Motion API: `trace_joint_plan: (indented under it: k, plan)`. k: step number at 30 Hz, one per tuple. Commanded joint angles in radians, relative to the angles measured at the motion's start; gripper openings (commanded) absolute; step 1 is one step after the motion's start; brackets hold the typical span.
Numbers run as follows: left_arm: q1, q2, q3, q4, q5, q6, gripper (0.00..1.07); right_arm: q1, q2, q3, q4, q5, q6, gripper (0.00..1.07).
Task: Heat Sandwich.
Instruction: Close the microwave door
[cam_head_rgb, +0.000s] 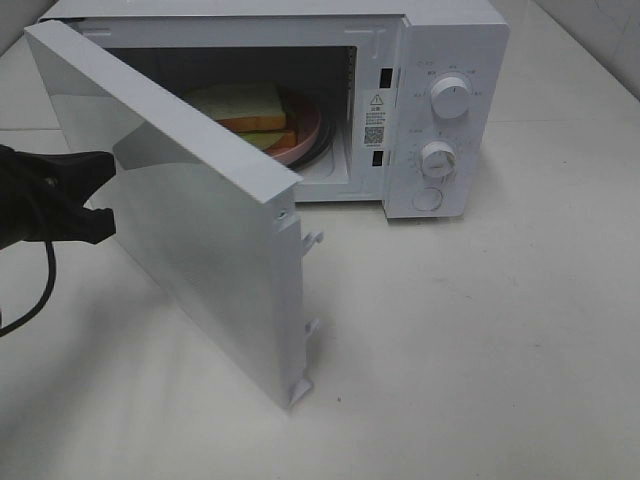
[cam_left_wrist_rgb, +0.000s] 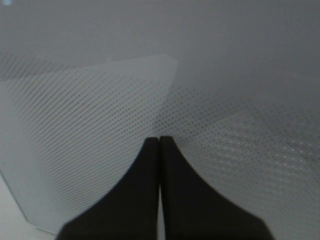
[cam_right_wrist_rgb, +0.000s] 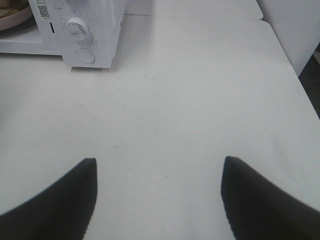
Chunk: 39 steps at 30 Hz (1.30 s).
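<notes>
Sandwich (cam_head_rgb: 245, 103) sits in the microwave (cam_head_rgb: 455, 40); door-closing step, seemingly. Left jaws, pressed together at nine o'clock of the door (cam_head_rgb: 200, 210), must push it shut. Right jaws spread, empty.

High camera looks down on the microwave (cam_head_rgb: 445, 100) from in front; left wrist view sits close against its door (cam_left_wrist_rgb: 100, 125); right wrist view skims the table (cam_right_wrist_rgb: 200, 100), sharing the control panel (cam_right_wrist_rgb: 85, 30).

White box-shaped microwave oven (cam_head_rgb: 455, 60): a fine grey dot grid is seen across its glossy door panel (cam_left_wrist_rgb: 90, 130). Pale white bread sandwich (cam_head_rgb: 243, 103): golden-tan crust, light green filling noted. Round pink plate (cam_head_rgb: 312, 128). Matte white tabletop (cam_head_rgb: 480, 330).
</notes>
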Motion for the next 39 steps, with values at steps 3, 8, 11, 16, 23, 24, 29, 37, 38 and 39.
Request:
trace_joint_plan:
  k: [3, 8, 11, 16, 23, 24, 29, 37, 38, 39]
  plan:
    - [-0.068, -0.001, -0.043, -0.092, -0.007, 0.008, 0.00, -0.003, -0.029, 0.001, 0.000, -0.009, 0.001, 0.68]
    - [-0.120, 0.000, -0.093, -0.163, 0.024, 0.008, 0.00, -0.003, -0.029, 0.001, 0.000, -0.009, 0.001, 0.68]
    - [-0.153, 0.017, -0.135, -0.197, 0.061, 0.008, 0.00, -0.003, -0.029, 0.001, 0.000, -0.009, 0.001, 0.68]
    - [-0.210, 0.070, -0.199, -0.229, 0.068, 0.008, 0.00, -0.003, -0.029, 0.001, 0.000, -0.009, 0.001, 0.68]
    - [-0.270, 0.135, -0.272, -0.279, 0.068, 0.008, 0.00, -0.003, -0.029, 0.001, 0.000, -0.009, 0.001, 0.68]
    - [-0.286, 0.154, -0.295, -0.289, 0.068, 0.008, 0.00, -0.003, -0.029, 0.001, 0.000, -0.009, 0.001, 0.68]
    - [-0.324, 0.214, -0.370, -0.288, 0.070, 0.007, 0.00, -0.003, -0.029, 0.001, 0.000, -0.009, 0.001, 0.68]
    - [-0.355, 0.278, -0.483, -0.293, 0.101, 0.003, 0.00, -0.003, -0.029, 0.001, 0.000, -0.009, 0.001, 0.68]
    - [-0.355, 0.284, -0.495, -0.293, 0.112, 0.003, 0.00, -0.003, -0.029, 0.001, 0.000, -0.009, 0.001, 0.68]
    - [-0.355, 0.284, -0.495, -0.293, 0.112, 0.003, 0.00, -0.003, -0.029, 0.001, 0.000, -0.009, 0.001, 0.68]
